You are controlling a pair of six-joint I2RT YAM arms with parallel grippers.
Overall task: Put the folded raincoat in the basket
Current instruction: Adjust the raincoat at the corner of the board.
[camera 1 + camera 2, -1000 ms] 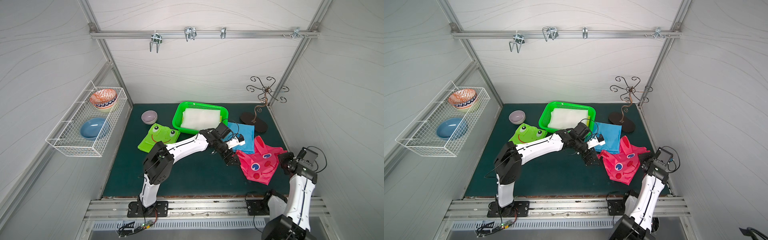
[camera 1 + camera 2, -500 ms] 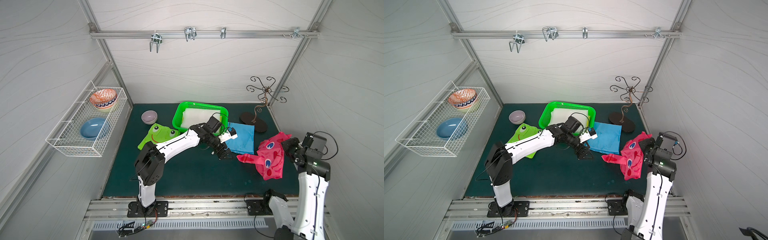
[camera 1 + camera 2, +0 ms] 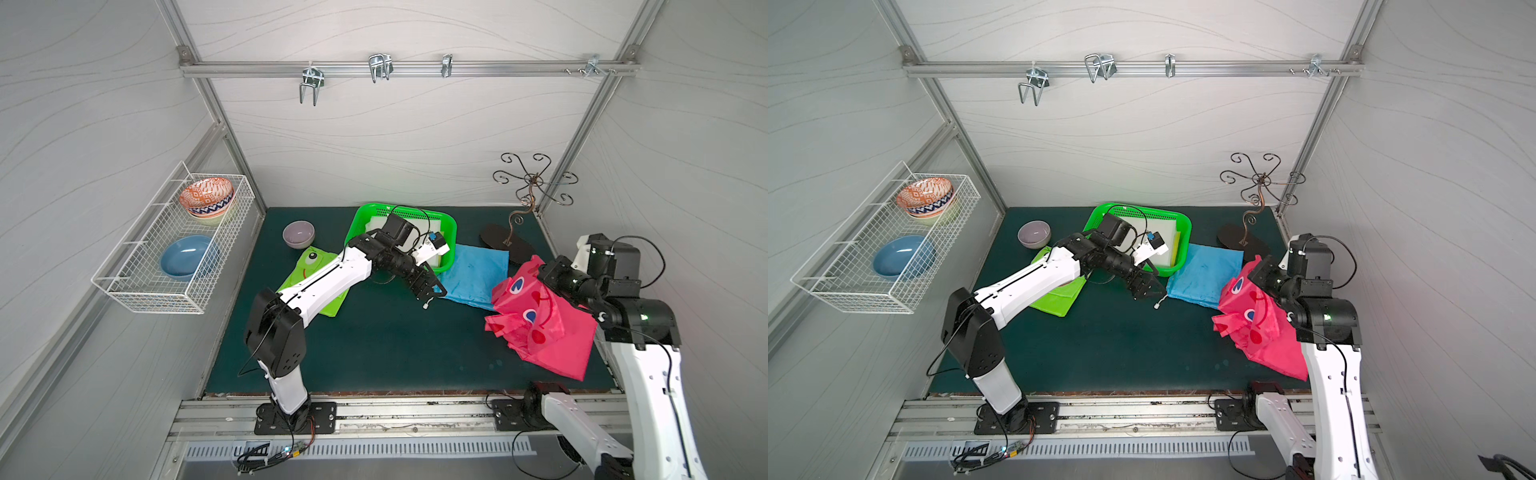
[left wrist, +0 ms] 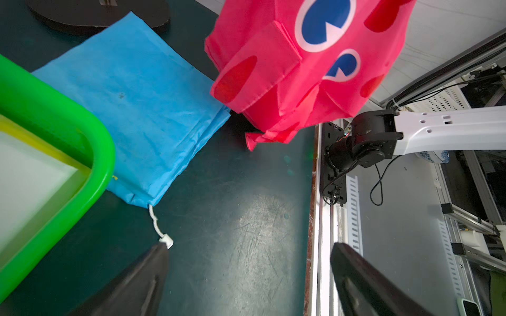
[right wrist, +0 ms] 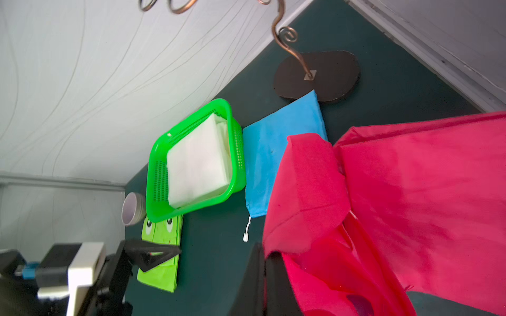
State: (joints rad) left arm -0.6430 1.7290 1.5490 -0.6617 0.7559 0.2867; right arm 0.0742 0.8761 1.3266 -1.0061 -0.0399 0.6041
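Right gripper point(image 3: 547, 275) clamped on pink raincoat point(image 3: 544, 332), cloth hanging by the mat's point(image 3: 374, 340) right edge.
I see left gripper point(image 3: 428, 289) spread wide beside blue raincoat point(image 3: 478, 274); basket point(image 3: 452, 232) sits behind, holding white folded sheet point(image 5: 197, 164).

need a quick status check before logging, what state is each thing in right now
basket, holds a folded white cloth
pink raincoat, held up, hanging loose
blue raincoat, folded, flat on mat
green raincoat, folded, flat on mat
left gripper, open, empty
right gripper, shut on pink raincoat
bowl, upright, empty
stand, upright, hooks bare
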